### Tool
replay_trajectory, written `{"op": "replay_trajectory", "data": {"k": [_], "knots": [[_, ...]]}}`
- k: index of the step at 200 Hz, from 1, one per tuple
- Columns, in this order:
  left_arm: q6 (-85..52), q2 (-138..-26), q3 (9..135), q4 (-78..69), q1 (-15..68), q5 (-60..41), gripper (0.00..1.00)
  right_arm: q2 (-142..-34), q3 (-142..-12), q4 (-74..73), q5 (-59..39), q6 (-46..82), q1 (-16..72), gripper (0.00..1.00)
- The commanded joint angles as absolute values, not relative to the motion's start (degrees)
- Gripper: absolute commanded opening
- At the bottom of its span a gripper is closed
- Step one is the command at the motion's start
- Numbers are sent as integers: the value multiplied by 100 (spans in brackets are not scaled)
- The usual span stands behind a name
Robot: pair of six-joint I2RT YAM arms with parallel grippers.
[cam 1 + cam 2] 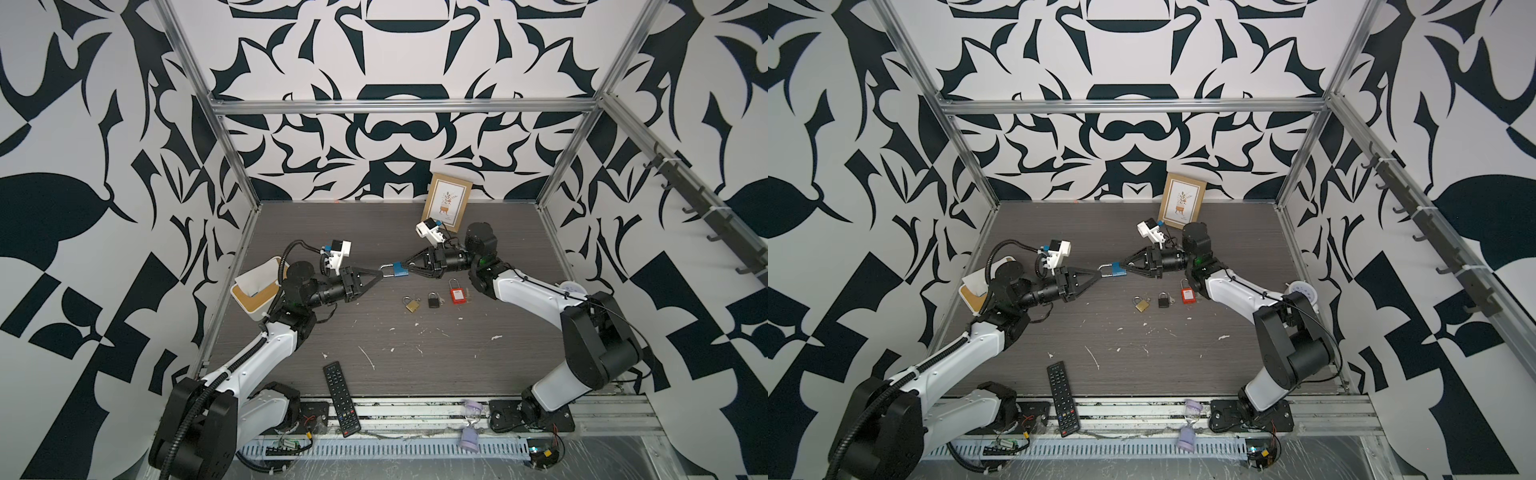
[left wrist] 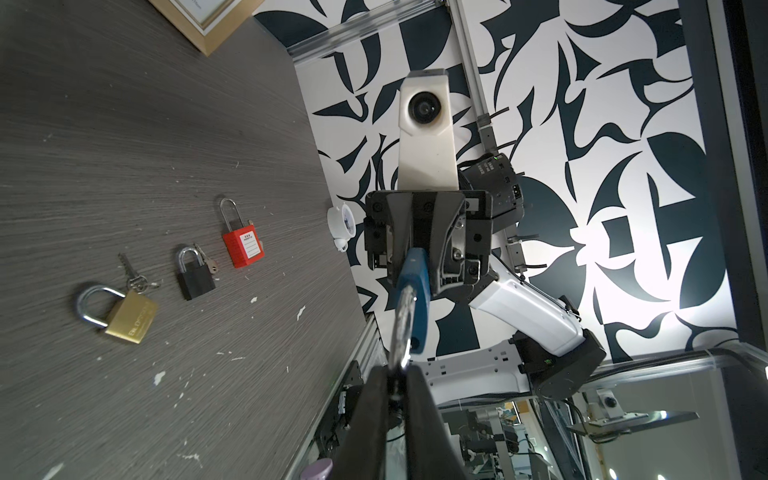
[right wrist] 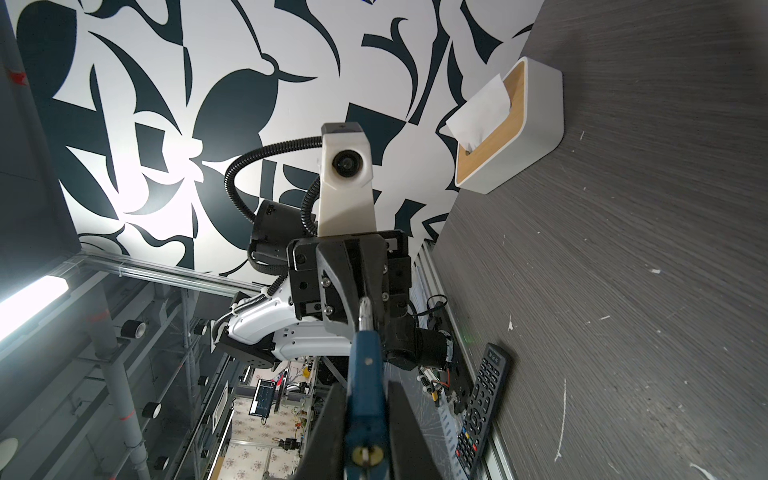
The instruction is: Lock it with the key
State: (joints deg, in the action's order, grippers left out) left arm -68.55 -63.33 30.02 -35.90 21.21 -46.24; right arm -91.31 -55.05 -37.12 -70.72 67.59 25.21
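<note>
Blue padlock (image 1: 400, 269), held in the air above the table (image 1: 436, 357) between both arms.
The right gripper (image 1: 409, 266) clamps the painted body and the left gripper (image 1: 381, 272) is pinched tight on the steel shackle (image 2: 402, 328). The lock looks small, dense and rigid. The smooth round shackle could swivel in the pads, so the flat body faces are probably the surer hold. The brass keyway (image 3: 365, 455) sits between the right fingers. I cannot tell whether it holds a key or whether the shackle is seated.
</note>
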Motion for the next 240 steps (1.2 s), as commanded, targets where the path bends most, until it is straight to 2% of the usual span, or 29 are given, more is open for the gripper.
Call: {"op": "replay_trajectory", "data": {"k": [1,32,119,240], "knots": [[-6609,-6240,3207,-3376,2103,-4667,8,-9066,-5757,-4146,-7084,6799,2502,0],[-6623,-6288,3262,-3396,2105,-4675,0,-9087,-5713,-4179,-7087,6798,2505,0],[-7026,-6314,3278,-3859,2126,-4798,0,-8965,-5699,-3512,-6971,6036,2558,0],[-6812,-6590,3276,-3887,2367,-4647,0,-9029,-5785,-3691,-6935,6186,2810,0]]}}
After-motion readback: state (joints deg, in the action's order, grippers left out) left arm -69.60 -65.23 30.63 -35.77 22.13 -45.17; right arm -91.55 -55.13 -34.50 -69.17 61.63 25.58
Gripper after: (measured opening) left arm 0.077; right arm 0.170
